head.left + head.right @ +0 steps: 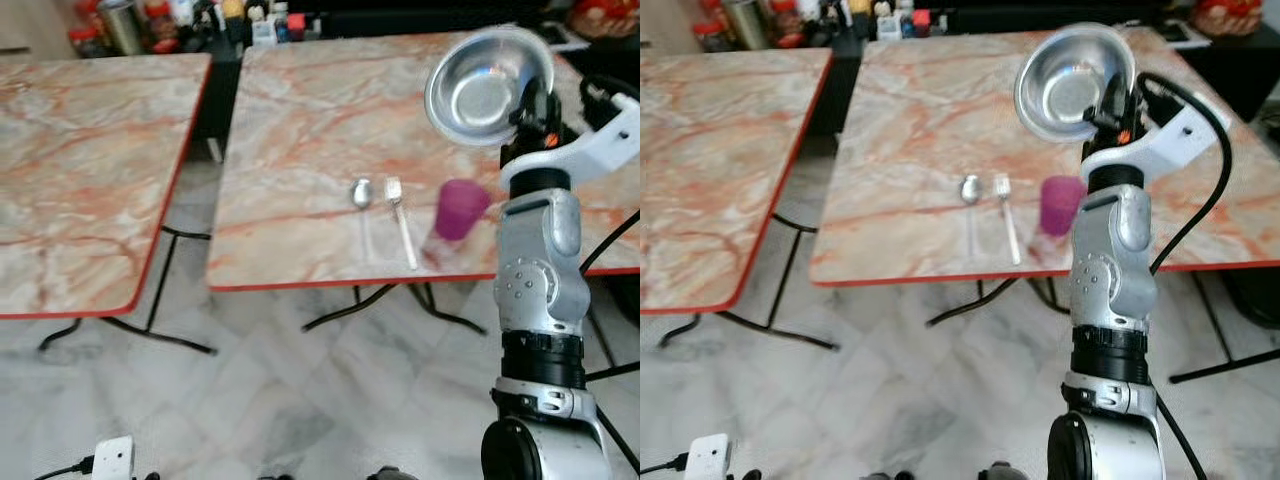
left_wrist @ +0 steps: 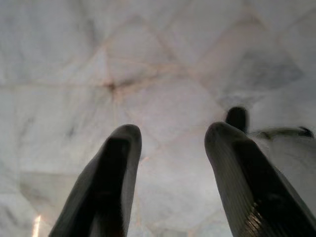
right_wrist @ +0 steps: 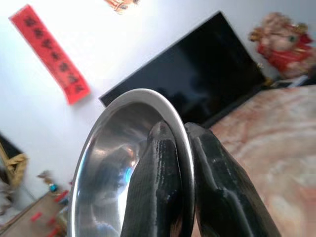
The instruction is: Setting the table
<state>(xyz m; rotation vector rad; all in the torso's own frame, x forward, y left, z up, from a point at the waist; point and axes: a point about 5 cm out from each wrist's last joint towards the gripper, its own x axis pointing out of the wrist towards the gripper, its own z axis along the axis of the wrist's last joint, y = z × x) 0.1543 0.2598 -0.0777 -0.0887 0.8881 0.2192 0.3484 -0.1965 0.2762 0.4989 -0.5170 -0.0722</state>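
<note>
My right gripper point(image 1: 533, 105) is raised above the right marble table point(image 1: 300, 130) and is shut on the rim of a steel bowl point(image 1: 485, 85), which is tilted on edge with its hollow facing me. In the right wrist view both fingers point(image 3: 158, 187) pinch the bowl's rim point(image 3: 133, 98). On the table near its front edge lie a spoon point(image 1: 362, 195) and a fork point(image 1: 399, 215) side by side, with a purple cup point(image 1: 460, 208) just right of them. My left gripper point(image 2: 170, 173) hangs open over the marble floor.
A second marble table point(image 1: 90, 170) stands to the left, with a gap between the two. Bottles and jars point(image 1: 150, 20) crowd the back. A black cable point(image 1: 1215, 150) loops off my right arm. My left gripper's white wrist mount shows at the bottom left.
</note>
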